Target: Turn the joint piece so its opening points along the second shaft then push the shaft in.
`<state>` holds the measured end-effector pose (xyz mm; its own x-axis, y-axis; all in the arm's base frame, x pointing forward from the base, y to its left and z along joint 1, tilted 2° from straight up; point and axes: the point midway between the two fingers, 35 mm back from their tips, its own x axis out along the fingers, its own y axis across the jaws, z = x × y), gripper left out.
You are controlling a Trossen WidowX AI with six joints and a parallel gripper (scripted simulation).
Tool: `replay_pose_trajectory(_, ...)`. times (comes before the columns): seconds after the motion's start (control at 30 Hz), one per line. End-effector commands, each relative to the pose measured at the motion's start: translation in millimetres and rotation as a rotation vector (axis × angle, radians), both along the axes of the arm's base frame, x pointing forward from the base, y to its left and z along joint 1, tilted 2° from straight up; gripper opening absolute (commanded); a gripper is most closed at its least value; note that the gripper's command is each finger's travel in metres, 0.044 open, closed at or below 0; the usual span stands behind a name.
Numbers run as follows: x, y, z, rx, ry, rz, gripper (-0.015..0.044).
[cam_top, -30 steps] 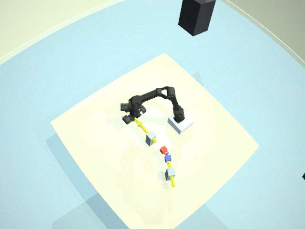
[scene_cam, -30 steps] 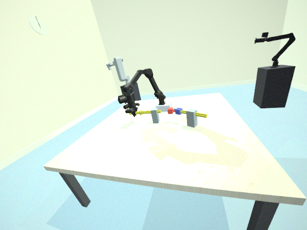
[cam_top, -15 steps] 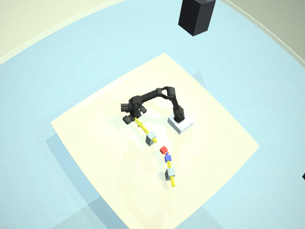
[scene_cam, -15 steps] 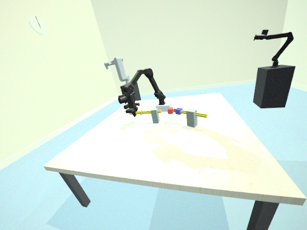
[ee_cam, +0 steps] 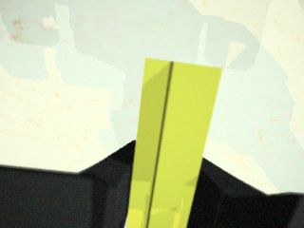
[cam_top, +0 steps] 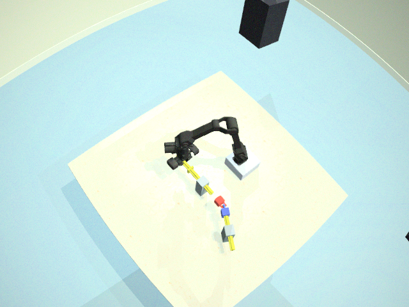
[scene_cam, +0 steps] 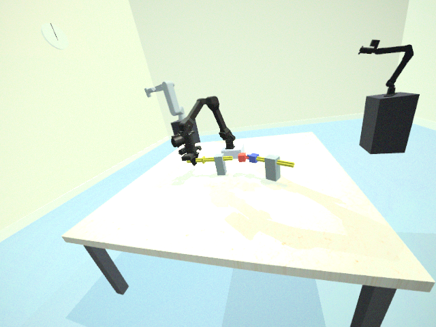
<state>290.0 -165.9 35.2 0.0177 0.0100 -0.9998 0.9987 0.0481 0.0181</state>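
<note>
Two shafts from above: the gripper [cam_top: 178, 161] pinches the free outer end of the second shaft [cam_top: 193, 171], which runs through its block [cam_top: 201, 185] toward the red joint piece [cam_top: 219, 200]. A small gap separates the shaft's tip from the red opening. Beyond it sit the blue hinge part [cam_top: 225, 212], the fixed shaft [cam_top: 231, 242] and the fixed block [cam_top: 227, 232]. From up here I'd judge the opening roughly in line with the shaft, though I can't swear to it; if it's off, the tip could butt the rim and knock the piece round on its hinges. The table [cam_top: 108, 171] has plenty of room behind the gripper, and the arm's base [cam_top: 252, 166] is well off to the side.

From the side of the room, the gripper [scene_cam: 188, 159] holds the second shaft [scene_cam: 211, 159] just above the table [scene_cam: 246, 260]. A small collar on the shaft lies between the gripper and the block [scene_cam: 221, 165]; my worry is the fingers running up against the block face before the shaft bottoms out. The joint piece [scene_cam: 242, 157] sits just past the block.

Through the wrist camera, both dark fingers press the yellow second shaft [ee_cam: 178, 142] between them. A skewed grip could bind the shaft in its block.
</note>
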Motion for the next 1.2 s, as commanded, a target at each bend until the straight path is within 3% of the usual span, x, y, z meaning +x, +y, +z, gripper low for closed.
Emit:
replay_pose_trajectory(0.0, 0, 8, -2, 0.000, -0.001, -0.004, 0.0000)
replay_pose_trajectory(1.17, -2, 60, -1, 0.005, -0.001, -0.004, 0.0000)
